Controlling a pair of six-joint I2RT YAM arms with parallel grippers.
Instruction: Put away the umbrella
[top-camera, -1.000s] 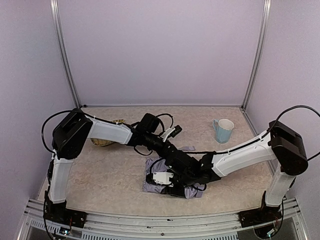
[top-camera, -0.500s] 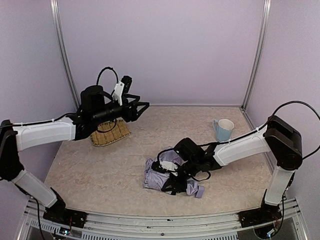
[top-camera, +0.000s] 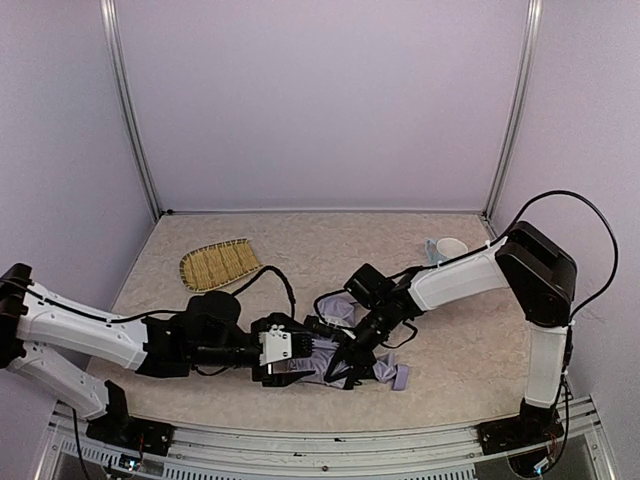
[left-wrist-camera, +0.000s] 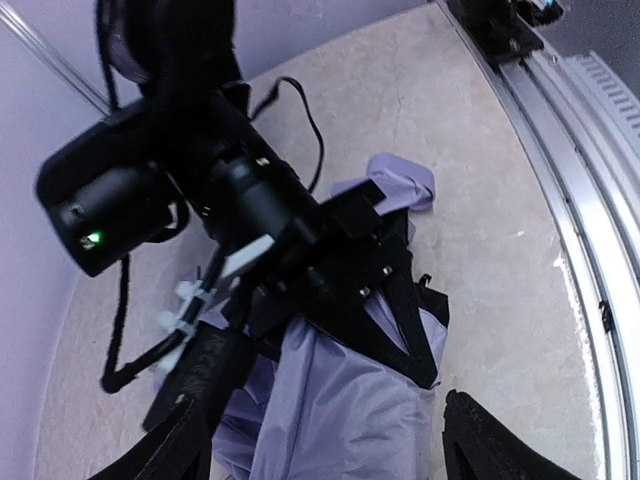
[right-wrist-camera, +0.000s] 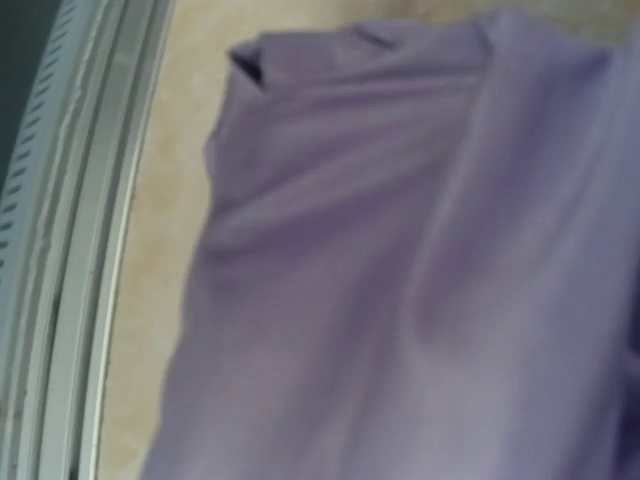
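**Left arm comes down to the umbrella, tool spread wide**

Half a second ago my left arm was lifted high, well beyond the umbrella (left-wrist-camera: 340, 390) and over the woven straw tray (top-camera: 218, 265). Now it is stretched low along the counter (top-camera: 470, 340), and the left tool (left-wrist-camera: 322, 430) faces the umbrella's left end. Its jaws are set further apart than they were. In the left wrist view the two black fingers (left-wrist-camera: 180, 445) stand on either side of the lavender canopy and grip nothing.

The right tool (top-camera: 345, 362) has stayed down on the umbrella while the right arm's elbow has risen above it. The right wrist view is filled with lavender cloth and none of its own fingers show. From the left wrist I see black jaw parts pushed into the folds, with cloth between them. I cannot tell whether that tool is clamped on the fabric or only pressing it.

The umbrella has barely shifted. It lies as a rumpled heap on the counter with black underside showing among the lavender, and the metal rail (left-wrist-camera: 590, 200) runs just along its near side. The tray sits well off past its left end, and a pale blue mug (top-camera: 447, 246) stands well beyond its right end.

I judge that the canopy is loose and the umbrella is not put away yet. The left arm's return looks like the start of a two-handed gather. The next move calls for closing the left jaws on the cloth lying between them. The loose fabric could slide out of a shallow pinch.
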